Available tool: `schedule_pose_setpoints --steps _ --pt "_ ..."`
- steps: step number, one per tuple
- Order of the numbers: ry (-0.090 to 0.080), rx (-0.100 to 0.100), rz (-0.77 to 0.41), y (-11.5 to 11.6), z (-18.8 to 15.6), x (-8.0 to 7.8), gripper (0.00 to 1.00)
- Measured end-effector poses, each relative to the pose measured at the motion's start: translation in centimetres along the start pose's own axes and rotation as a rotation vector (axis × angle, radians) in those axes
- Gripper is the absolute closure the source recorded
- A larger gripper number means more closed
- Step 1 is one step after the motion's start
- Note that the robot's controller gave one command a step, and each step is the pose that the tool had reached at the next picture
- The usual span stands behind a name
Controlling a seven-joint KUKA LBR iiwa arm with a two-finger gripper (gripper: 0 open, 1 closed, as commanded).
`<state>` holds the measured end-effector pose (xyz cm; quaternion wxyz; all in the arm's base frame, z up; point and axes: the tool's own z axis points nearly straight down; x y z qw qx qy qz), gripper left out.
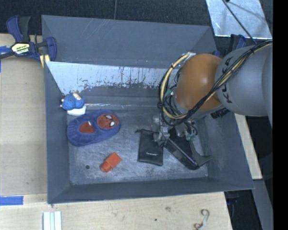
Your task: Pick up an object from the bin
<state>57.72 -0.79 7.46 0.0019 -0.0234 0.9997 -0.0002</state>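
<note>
My gripper [162, 134] reaches down into the right half of the bin, under the orange cover. Its fingertips sit right at the upper right edge of a flat black rectangular thing [150, 149] lying on the bin floor. A black angled bar [186, 155] lies just to the right of that, under the gripper. Whether anything is between the fingers is hidden.
A blue slipper with a red spider face [93, 127] lies at the left. A small blue and white figure [74, 103] stands at the back left corner. An orange block [110, 162] rests near the front.
</note>
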Motion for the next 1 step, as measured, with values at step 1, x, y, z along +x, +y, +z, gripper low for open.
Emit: schedule_pose_setpoints --steps 1 --pt "-0.01 0.002 0.019 -2.25 -19.81 -0.88 1.0"
